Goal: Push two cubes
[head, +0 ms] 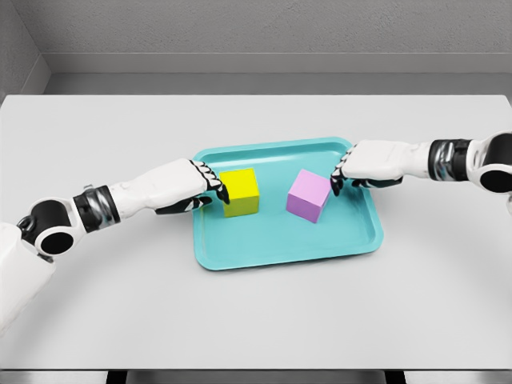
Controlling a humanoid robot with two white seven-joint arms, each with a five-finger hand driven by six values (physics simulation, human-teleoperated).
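No text, label, brand, number or sign can be read anywhere in the head view. The yellow cube [241, 192] and the purple cube [308, 195] have plain, unmarked faces, the teal tray [285, 244] carries no print on its rim or floor, and the grey table [256, 320] is bare of lettering. The white shells of the left hand [186, 189], coming in from eight o'clock, and of the right hand [370, 164], coming in from three o'clock, show no legible marking either.
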